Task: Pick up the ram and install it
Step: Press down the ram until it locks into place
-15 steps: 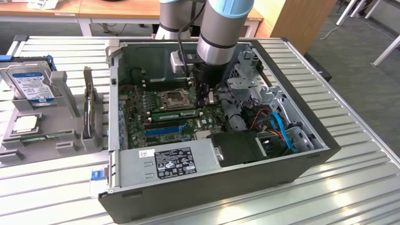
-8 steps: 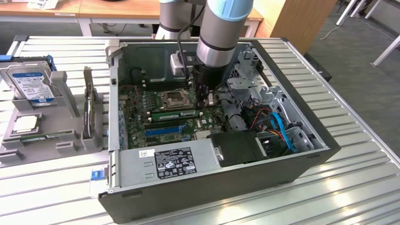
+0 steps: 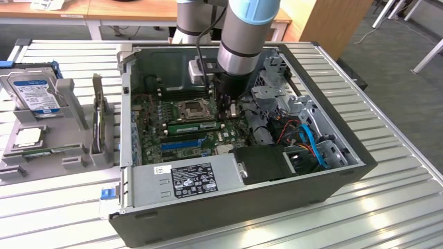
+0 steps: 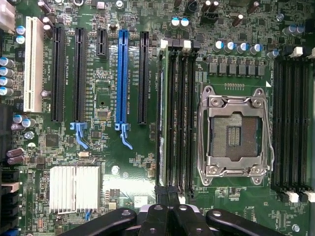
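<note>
The open computer case (image 3: 332, 171) on the worktop (image 3: 387, 218) holds the motherboard (image 4: 108, 162). One ram (image 3: 192, 126) stick is seated in a slot beside the CPU socket (image 4: 235, 132). The closed tool (image 4: 168, 204) hovers over the memory slots (image 4: 177, 118), holding nothing visible.

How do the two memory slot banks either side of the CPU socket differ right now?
The bank beside the blue slot holds the ram in its outer slot; the far bank looks empty. The gripper hangs at the first bank's end, away from the far bank. Both have black slots, white latches.
</note>
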You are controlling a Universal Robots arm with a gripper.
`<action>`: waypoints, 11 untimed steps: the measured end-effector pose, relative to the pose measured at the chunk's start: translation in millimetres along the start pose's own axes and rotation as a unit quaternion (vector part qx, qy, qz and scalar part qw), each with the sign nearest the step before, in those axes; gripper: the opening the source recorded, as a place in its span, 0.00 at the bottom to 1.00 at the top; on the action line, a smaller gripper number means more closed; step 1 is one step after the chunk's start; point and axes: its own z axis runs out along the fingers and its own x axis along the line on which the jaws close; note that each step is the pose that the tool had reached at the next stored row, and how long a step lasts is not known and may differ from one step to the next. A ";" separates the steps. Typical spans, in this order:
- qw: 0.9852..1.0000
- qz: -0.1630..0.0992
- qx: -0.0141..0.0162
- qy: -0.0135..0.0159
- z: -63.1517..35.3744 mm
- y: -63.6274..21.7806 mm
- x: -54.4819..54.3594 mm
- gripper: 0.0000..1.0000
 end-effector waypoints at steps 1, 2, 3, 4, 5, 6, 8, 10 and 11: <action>1.000 0.000 0.000 0.000 0.0 0.0 -0.4 0.10; 1.000 0.000 0.000 0.000 0.0 0.0 -0.5 0.10; 1.000 0.000 0.000 0.000 0.0 0.0 -0.5 0.10; 1.000 0.000 0.000 0.000 0.0 0.0 -0.5 0.10; 1.000 0.000 0.000 0.000 0.0 0.0 -0.5 0.10; 1.000 0.000 0.000 0.000 0.3 -0.1 -0.6 0.10; 1.000 0.000 0.000 0.000 1.2 -0.1 -0.5 0.10; 1.000 0.000 0.000 0.000 2.0 -0.1 -0.4 0.10; 1.000 0.000 0.000 0.000 2.2 -0.1 -0.4 0.10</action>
